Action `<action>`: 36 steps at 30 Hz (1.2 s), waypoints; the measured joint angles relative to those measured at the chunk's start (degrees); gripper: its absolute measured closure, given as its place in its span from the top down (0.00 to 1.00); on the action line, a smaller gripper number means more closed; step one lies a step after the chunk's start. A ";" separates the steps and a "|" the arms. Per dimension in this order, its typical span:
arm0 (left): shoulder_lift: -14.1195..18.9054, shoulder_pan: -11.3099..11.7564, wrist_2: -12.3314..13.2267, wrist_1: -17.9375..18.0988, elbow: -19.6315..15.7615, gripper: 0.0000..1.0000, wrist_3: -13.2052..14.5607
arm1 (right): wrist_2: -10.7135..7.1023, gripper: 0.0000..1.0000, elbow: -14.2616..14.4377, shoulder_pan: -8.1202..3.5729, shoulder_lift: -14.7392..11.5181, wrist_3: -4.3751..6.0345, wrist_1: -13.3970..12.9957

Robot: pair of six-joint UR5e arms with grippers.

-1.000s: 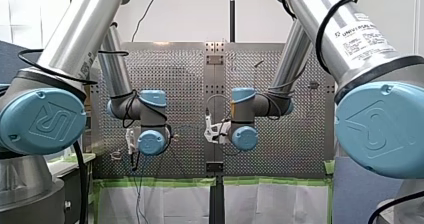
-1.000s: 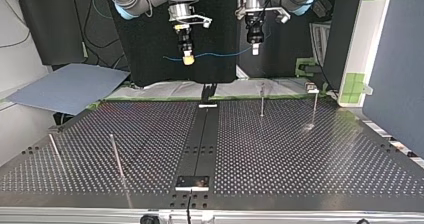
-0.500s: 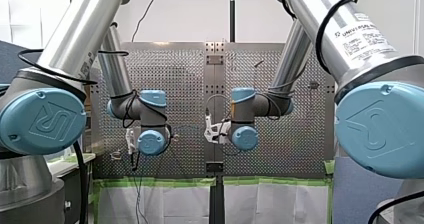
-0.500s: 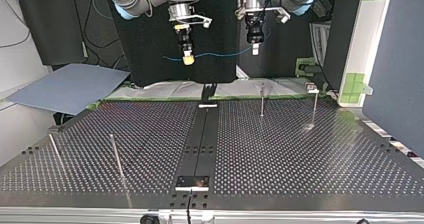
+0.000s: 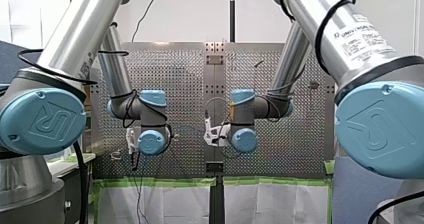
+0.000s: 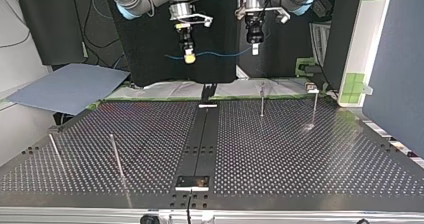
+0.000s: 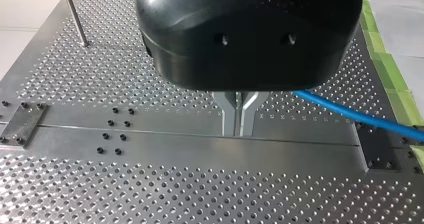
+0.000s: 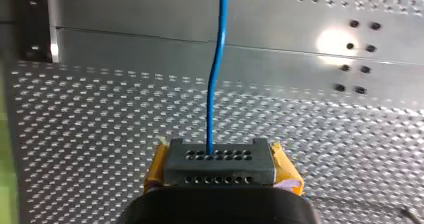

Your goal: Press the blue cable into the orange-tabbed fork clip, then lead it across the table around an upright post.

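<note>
The blue cable (image 6: 220, 52) hangs in the air above the table's far edge, stretched between both grippers. My right gripper (image 6: 189, 59), with yellow pads, is shut on the cable. In the right wrist view the cable (image 8: 216, 74) runs straight ahead from between the pads (image 8: 155, 171). My left gripper (image 6: 255, 49) hangs beside it at the top view's right. Its metal fingers (image 7: 231, 116) are pressed together with nothing visible between their tips. The cable (image 7: 350, 115) comes out from behind the left gripper's black body, and that body hides any contact with it. No orange-tabbed clip shows clearly.
The perforated table (image 6: 300, 154) has a bare dark strip (image 6: 202, 139) down its middle. Two upright posts (image 6: 261, 101) (image 6: 315, 108) stand at the top view's far right, and two leaning rods (image 6: 116, 156) (image 6: 55, 153) at its near left. A blue-grey sheet (image 6: 70, 86) lies beyond the left edge.
My right gripper has shifted slightly downward, carrying the cable. My left gripper has stayed put.
</note>
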 joint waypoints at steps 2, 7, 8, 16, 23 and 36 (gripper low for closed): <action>-0.49 -0.50 -0.01 0.03 -0.48 0.00 0.03 | 0.01 0.00 -0.01 0.03 0.87 -0.01 0.07; -1.43 -1.24 -0.03 0.06 -1.49 0.00 0.06 | 0.01 0.00 -0.02 0.05 3.47 -0.02 0.13; -1.51 -1.29 -0.03 0.06 -1.57 0.00 0.06 | 0.01 0.00 -0.03 0.05 3.92 -0.02 0.12; -1.59 -1.35 -0.03 0.06 -1.66 0.00 0.06 | 0.01 0.00 -0.02 0.06 5.96 -0.02 0.13; -1.61 -1.36 -0.03 0.06 -1.67 0.00 0.06 | 0.01 0.00 -0.02 0.06 6.04 -0.02 0.13; -1.61 -1.36 -0.03 0.06 -1.67 0.00 0.06 | 0.01 0.00 -0.02 0.06 6.04 -0.03 0.13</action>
